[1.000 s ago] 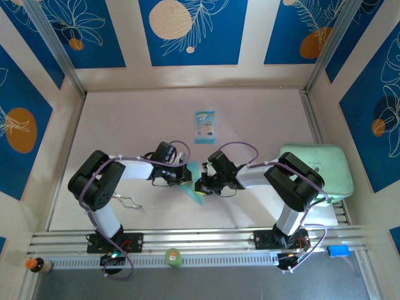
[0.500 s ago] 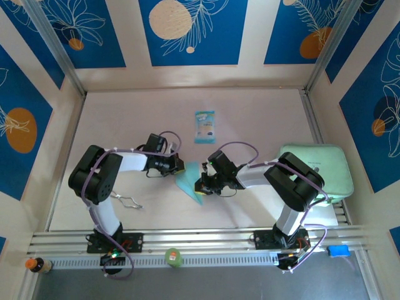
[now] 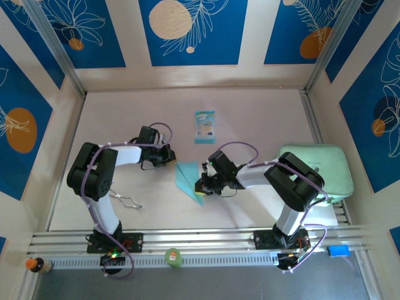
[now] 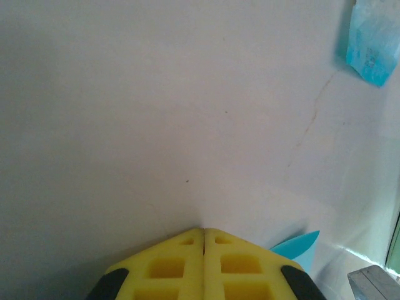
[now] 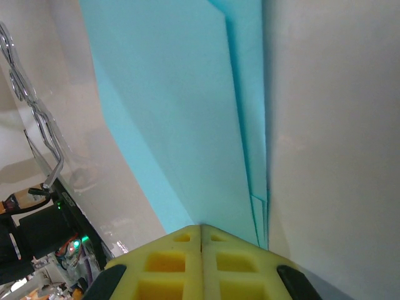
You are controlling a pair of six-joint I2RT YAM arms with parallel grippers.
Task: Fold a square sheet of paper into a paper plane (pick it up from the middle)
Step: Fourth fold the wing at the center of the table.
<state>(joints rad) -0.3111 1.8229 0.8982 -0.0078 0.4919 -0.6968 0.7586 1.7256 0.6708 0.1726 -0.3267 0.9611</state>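
The table (image 3: 262, 119) is carrying the paper plane (image 3: 186, 178), a creased blue dart lying flat at centre between both arms. The right gripper (image 3: 201, 185) is resting on the dart's right edge, fingers pressed together, with no visible hold on it. The left gripper (image 3: 169, 156) is sitting over bare table to the dart's left, clear of it, fingers pinched together and empty.

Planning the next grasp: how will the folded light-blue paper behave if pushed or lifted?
The paper plane lies flat and thin, so it is probably very light and would likely slide on the smooth table when pushed. Its stacked folds may stiffen it lengthwise, though lifted by one edge it could sag.
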